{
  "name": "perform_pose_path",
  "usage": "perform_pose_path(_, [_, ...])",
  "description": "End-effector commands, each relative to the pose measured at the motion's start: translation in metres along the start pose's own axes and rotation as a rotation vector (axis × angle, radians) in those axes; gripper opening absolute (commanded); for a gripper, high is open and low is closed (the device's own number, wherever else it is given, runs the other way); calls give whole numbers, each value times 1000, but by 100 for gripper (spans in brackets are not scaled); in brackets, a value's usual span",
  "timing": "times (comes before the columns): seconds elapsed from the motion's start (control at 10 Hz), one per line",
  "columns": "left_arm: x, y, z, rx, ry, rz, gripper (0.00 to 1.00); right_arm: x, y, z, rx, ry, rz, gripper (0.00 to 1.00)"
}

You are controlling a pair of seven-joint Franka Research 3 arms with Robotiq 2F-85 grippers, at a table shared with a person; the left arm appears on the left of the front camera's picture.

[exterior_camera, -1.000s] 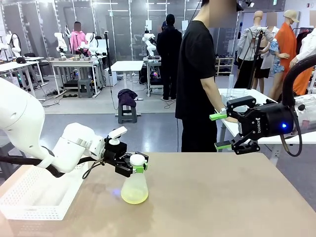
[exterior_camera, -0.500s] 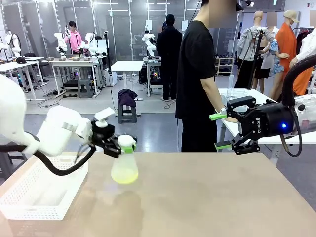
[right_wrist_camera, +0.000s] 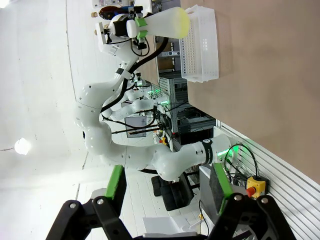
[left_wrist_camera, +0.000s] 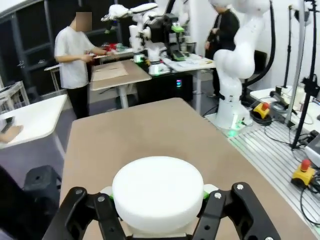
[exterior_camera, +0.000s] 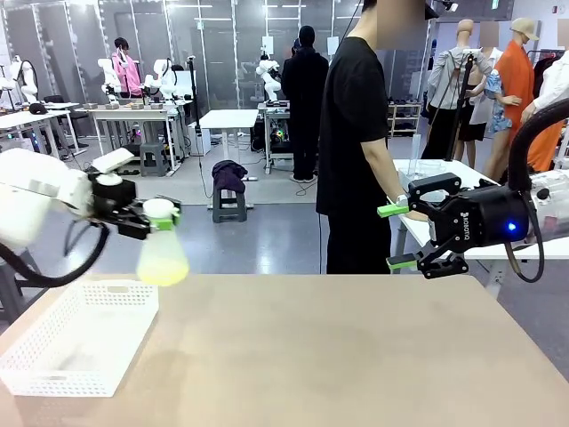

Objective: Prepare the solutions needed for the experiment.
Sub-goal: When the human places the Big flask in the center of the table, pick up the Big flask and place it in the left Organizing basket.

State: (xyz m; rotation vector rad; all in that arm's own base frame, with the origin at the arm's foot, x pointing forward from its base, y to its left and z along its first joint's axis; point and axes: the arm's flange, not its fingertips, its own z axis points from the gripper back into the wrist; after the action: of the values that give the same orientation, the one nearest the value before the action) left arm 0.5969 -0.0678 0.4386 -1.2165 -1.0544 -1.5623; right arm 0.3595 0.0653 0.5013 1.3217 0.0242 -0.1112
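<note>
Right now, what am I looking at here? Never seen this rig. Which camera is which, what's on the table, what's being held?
Two white robot arms share a brown table. The front picture looks across it from between the arms. The other two come from cameras on each wrist, looking along the fingers. The left gripper is shut on the neck of a frosted conical flask holding pale yellow liquid, lifted above a white perforated basket. Its wrist view looks down onto the flask's white cap. The right gripper hangs open, holding nothing.
</note>
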Motion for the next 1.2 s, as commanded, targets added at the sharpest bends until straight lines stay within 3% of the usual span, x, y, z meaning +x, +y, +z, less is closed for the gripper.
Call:
perform_pose_path(0.0, [4,-15,47,109,-14,-1,0,-1,1,1,10,-4,4,85])
perform_pose_path(0.2, [-1,-38,112,257,-34,-16,0,-1,1,1,10,-4,4,85])
perform_pose_path(0.5, [-28,-72,157,323,-95,36,0,-1,1,1,10,-4,4,85])
perform_pose_path(0.8, [-68,-100,153,330,-189,60,0,-1,1,1,10,-4,4,85])
perform_pose_path(1.1, [-111,-114,127,331,-173,58,0,-1,1,1,10,-4,4,85])
